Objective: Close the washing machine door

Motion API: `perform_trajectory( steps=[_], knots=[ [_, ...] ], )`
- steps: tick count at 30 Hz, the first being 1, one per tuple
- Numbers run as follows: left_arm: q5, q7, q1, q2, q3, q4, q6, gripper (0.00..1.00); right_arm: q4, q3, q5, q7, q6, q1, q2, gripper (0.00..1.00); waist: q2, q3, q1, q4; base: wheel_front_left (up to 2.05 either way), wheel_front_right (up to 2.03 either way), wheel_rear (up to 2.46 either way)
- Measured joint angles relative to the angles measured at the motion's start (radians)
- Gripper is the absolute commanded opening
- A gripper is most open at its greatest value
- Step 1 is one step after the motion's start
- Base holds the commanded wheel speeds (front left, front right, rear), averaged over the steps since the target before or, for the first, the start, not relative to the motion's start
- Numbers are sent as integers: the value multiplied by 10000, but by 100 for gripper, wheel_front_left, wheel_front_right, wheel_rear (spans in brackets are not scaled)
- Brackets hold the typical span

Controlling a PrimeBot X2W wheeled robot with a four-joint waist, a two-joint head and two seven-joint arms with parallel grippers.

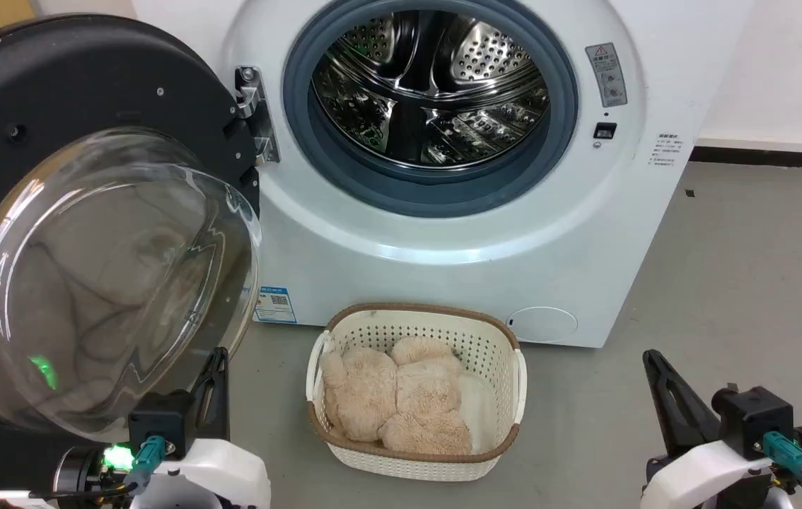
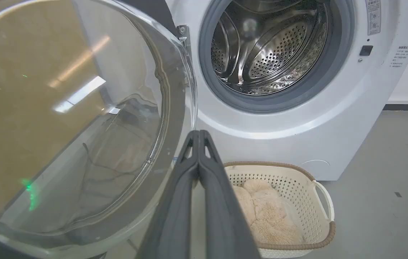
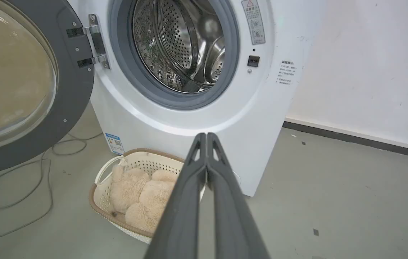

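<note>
L pincer (image 1: pixel 216 364), narrow & empty, sat just beside open door (image 1: pixel 104 268), which lay to its left; R pincer (image 1: pixel 652 364), same, well apart.

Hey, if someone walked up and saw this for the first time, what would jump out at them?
First the washing machine door, a big black disc with a bulging glass bowl, swung wide open at the left. Next the shiny perforated drum gaping in the white washing machine, and on the floor before it a cream basket holding a fluffy beige plush.
</note>
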Motion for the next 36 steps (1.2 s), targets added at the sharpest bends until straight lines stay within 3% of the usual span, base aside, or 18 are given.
perform_trajectory(
  steps=[33, 34, 36],
  knots=[
    [0, 0, 0, -2, 0, -2, -2, 0, -2, 0, 0, 0, 0, -16, 2, 0, 0, 0, 0, 0, 0, 0, 0],
    [0, 0, 0, -2, 0, -2, -2, 100, -2, 0, 0, 0, 0, -16, 2, 100, 0, 0, 0, 0, 0, 0, 0],
    [-2, 0, 0, -2, 0, 6, 10, 100, 4, 0, 6, -2, 0, -13, 0, 100, 0, 0, 0, 0, 0, 0, 0]
  ],
)
